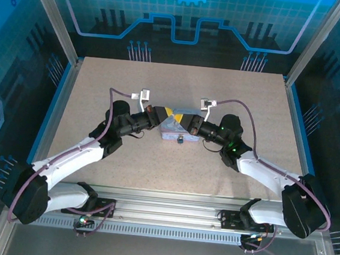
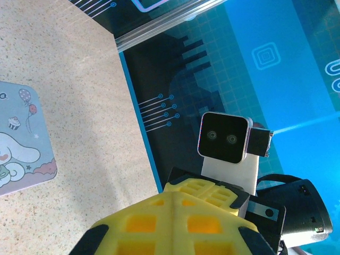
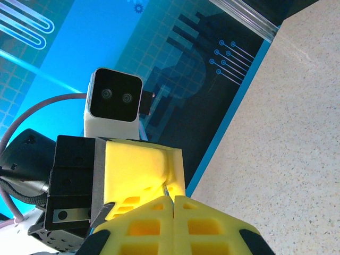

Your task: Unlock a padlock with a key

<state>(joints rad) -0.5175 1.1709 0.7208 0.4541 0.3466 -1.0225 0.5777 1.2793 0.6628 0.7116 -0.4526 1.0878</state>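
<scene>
Both grippers meet tip to tip above the pale-blue cartoon tin box. The padlock, a tiny bluish lock, sits at the box's near edge, below the grippers. In the right wrist view a thin grey sliver, the key, runs from the seam of my left gripper into the seam of my right gripper. Both pairs of yellow fingers are pressed together, and both seem to pinch the key. From the left wrist, my left gripper is shut, with the right gripper just beyond it.
The tin box lies at the left of the left wrist view on the speckled table. Blue glass walls and aluminium posts ring the table. The right wrist's camera faces my left one at close range.
</scene>
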